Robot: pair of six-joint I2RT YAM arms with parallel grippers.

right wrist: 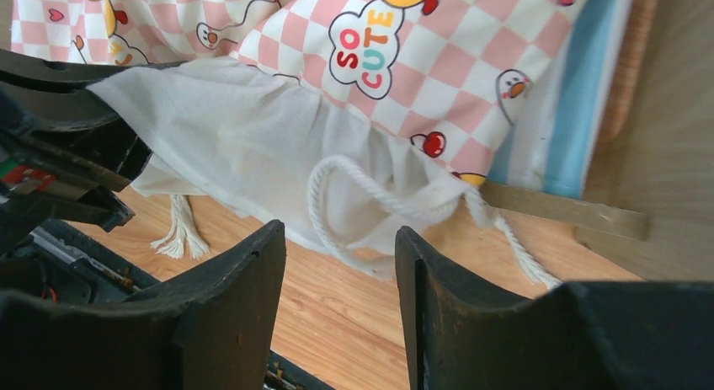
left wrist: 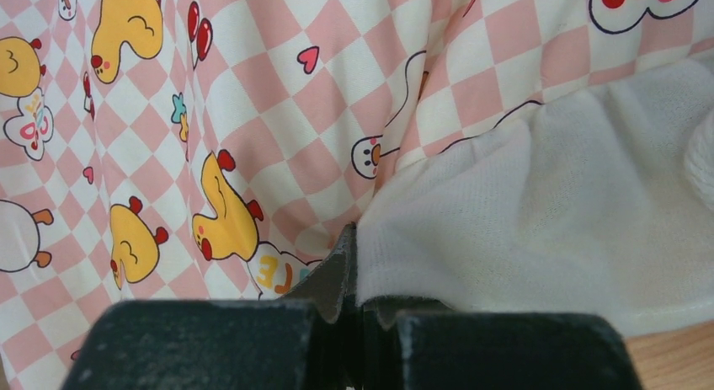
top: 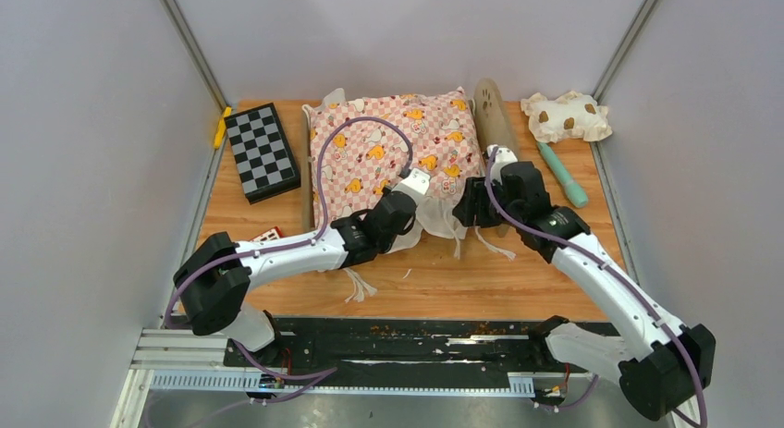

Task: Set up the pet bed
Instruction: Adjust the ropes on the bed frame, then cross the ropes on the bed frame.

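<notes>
1. The pet bed (top: 490, 118) sits at the far middle of the wooden worktop (top: 462, 289). Its round headboard with a paw-shaped hole stands at the right end.
2. A soft pink checked cushion (top: 388, 141) with yellow ducks lies on the bed and hides most of it.
3. The cushion has a thin white frill (left wrist: 539, 205) along its near edge. The cloth looks a bit fuzzy.
4. The left gripper (left wrist: 354, 280) is pinched together on the frill at the cushion's near edge.
5. The right gripper (right wrist: 338, 234) has its two black fingers apart and holds nothing. A twisted white string (right wrist: 362, 184) loops just past them, over the frill.
6. Only the right wrist view shows the bed's blue cloth and pale wood rail, peeking out under the cushion's right side. It also shows the words "SO CUTE" on the cushion.
7. Only the top view shows the other things: a flat black and grey checker board (top: 262, 151) at the far left, a lumpy cream pillow (top: 566, 116) with brown spots at the far right, and a green stick (top: 562, 174) near it.
</notes>
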